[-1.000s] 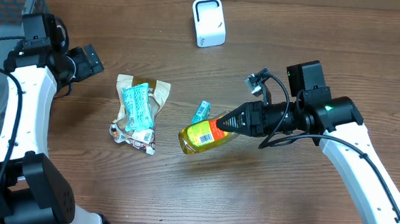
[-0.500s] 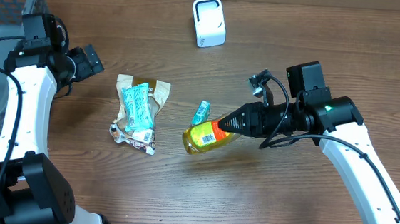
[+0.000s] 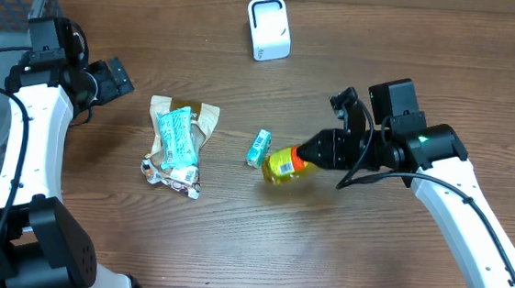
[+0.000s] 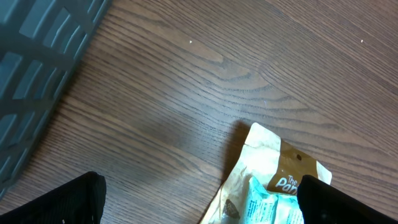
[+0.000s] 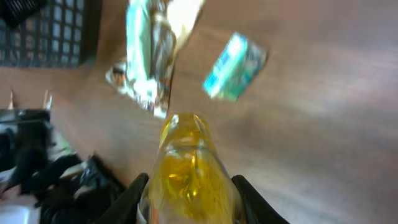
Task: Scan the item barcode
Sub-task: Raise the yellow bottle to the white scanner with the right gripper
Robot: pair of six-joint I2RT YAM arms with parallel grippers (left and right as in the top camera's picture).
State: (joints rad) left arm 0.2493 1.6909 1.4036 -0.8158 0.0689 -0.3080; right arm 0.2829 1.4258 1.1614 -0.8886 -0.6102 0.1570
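1. Writing is showing on the cream and brown bag (image 4: 267,155) in the left wrist view: "The" and "Pa". A teal wrapper is covering the rest.
2. The yellow bottle (image 3: 281,165) is wearing a red and yellow label, but its words are too small to read.
3. The right gripper (image 3: 316,155) is pinching the bottle at its cap end, with its jaws partly closed around it. It is holding the bottle out toward the left, over the middle of the table (image 3: 368,263). The bottle may be touching the wood, but that is hard to see.
4. A small teal packet (image 3: 257,147) is lying just beside the bottle.
5. The right arm is reaching in from the right side with a bent elbow.
6. The left gripper (image 3: 115,78) is hanging wide open with nothing in it, near the bag's top edge.
7. A white scanner (image 3: 268,28) is sitting at the far edge, well apart from the bottle.
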